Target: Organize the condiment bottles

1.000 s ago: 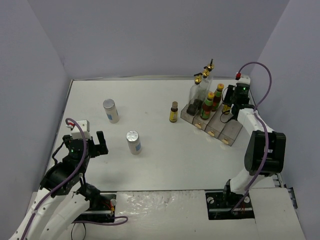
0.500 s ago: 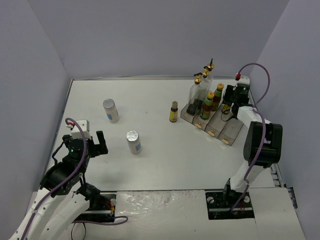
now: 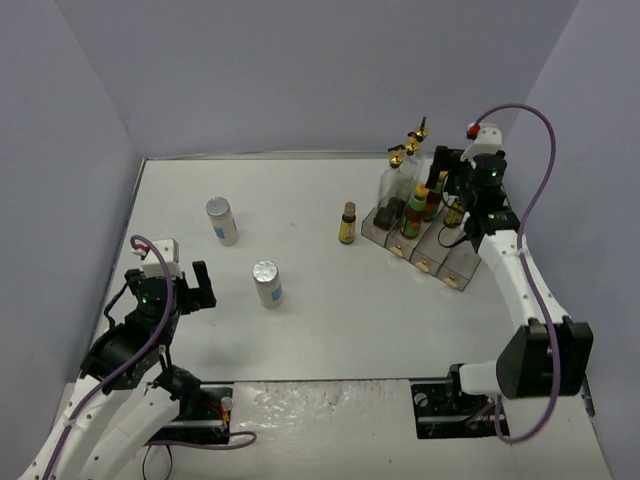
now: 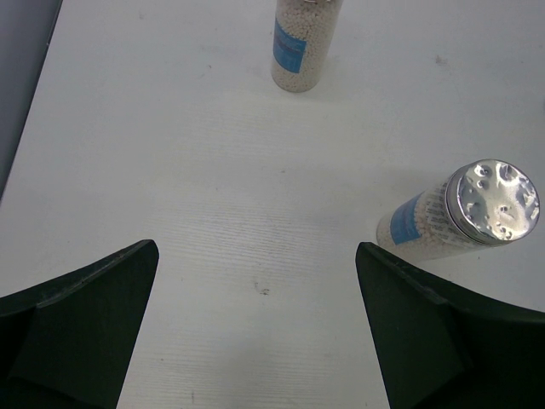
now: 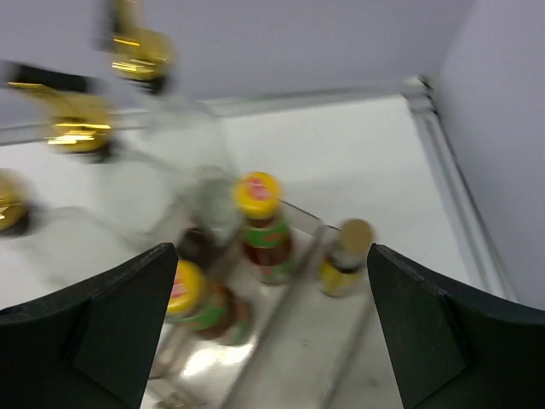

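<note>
Looking down from above, I count six bottles already standing in the clear rack point(image 3: 458, 272) at the far right. The three tall glass bottles point(image 3: 395, 190) with gold pourers are in its left slot, and the two red-sauce bottles point(image 3: 417, 214) are in the slot next to them. One small dark bottle point(image 3: 453, 212) is in the slot after that. My right gripper point(image 3: 452, 188) hangs over the back of the rack. The other small dark bottle point(image 3: 347, 224) stands on the table point(image 3: 330, 320) just left of the rack. The far shaker point(image 3: 222, 221) and the near shaker point(image 3: 267, 284) stand well apart from the rack, on the left half near my left gripper point(image 3: 188, 288).

From my left wrist, the fingers point(image 4: 81, 332) are spread wide with only bare table between them, so that hand holds nothing. The near shaker shows ahead to the right with its dimpled silver lid towards me, and the far shaker is further off, cut by the top edge.

From my right wrist, the picture is blurred. Both fingers point(image 5: 102, 328) sit wide apart at the lower corners, holding nothing. Between and below them I see the two yellow-capped red-sauce bottles in one slot and the small dark bottle alone in the slot to their right. The gold pourers are smeared at upper left.

I judge the job about two-thirds done. One small dark bottle and both shakers are left to rack.
</note>
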`<state>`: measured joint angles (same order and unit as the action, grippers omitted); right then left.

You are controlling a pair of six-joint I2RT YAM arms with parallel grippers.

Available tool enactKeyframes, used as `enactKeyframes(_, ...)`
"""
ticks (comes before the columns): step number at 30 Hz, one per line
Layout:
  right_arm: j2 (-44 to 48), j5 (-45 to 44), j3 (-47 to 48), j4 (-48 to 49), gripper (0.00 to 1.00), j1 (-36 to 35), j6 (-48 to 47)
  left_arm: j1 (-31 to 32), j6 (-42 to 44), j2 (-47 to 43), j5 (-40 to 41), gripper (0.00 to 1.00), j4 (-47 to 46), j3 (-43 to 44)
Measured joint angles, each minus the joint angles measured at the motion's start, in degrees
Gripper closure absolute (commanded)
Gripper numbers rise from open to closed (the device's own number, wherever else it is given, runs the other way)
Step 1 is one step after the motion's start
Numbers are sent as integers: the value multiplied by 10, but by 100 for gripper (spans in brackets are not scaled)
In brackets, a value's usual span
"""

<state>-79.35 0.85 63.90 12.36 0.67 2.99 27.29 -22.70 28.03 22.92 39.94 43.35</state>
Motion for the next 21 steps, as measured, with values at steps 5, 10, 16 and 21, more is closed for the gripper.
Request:
enactKeyframes(5,98,15,-2,-2,8,-150,-1,0,0,0,0,0,0,0)
enactKeyframes(10,110,11,-26,12,8,-264,3,0,0,2,0,0,0,0)
enactKeyframes(16,3,8,-33,28,8,-308,17,0,0,2,0,0,0,0)
enactKeyframes(21,-94,6,-33,46,10,-314,21,0,0,2,0,0,0,0)
